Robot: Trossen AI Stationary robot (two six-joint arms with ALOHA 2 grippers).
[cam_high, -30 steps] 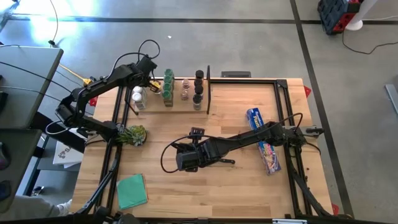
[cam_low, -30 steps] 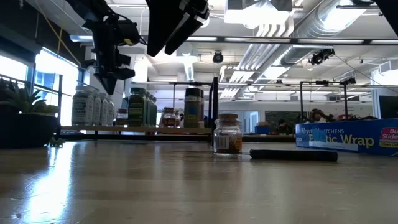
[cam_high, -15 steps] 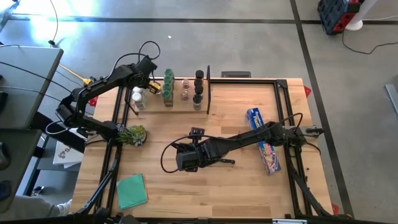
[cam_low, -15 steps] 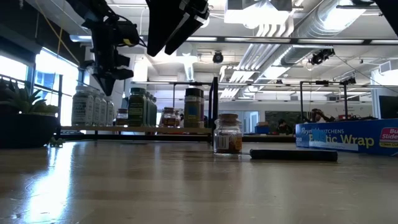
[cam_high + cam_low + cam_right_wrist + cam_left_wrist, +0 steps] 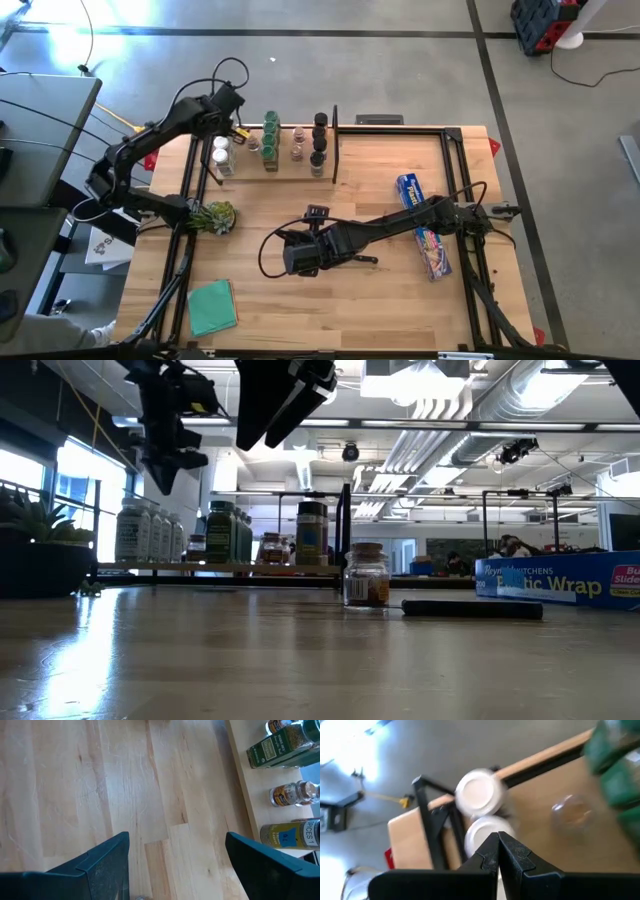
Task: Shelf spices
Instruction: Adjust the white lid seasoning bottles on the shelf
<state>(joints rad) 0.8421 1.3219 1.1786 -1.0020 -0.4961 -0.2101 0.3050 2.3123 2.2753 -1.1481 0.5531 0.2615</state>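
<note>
Blue box on the surface reads "KITCHENS Wrap". A shelf jar reads "SPICES". Left gripper hangs above the shelf, jaws closed and empty; right gripper jaws wide.

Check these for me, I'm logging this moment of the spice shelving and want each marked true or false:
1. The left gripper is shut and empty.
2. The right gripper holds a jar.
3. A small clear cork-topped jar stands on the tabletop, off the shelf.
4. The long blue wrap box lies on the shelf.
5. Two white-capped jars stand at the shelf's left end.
1. True: the left gripper is shut with nothing between its fingers.
2. False: the right gripper is open and empty above the wooden tabletop.
3. True: the small clear cork-topped jar stands on the tabletop.
4. False: the long blue wrap box lies on the tabletop, right of the pale wooden shelf.
5. True: the white-capped jars stand there.
</note>
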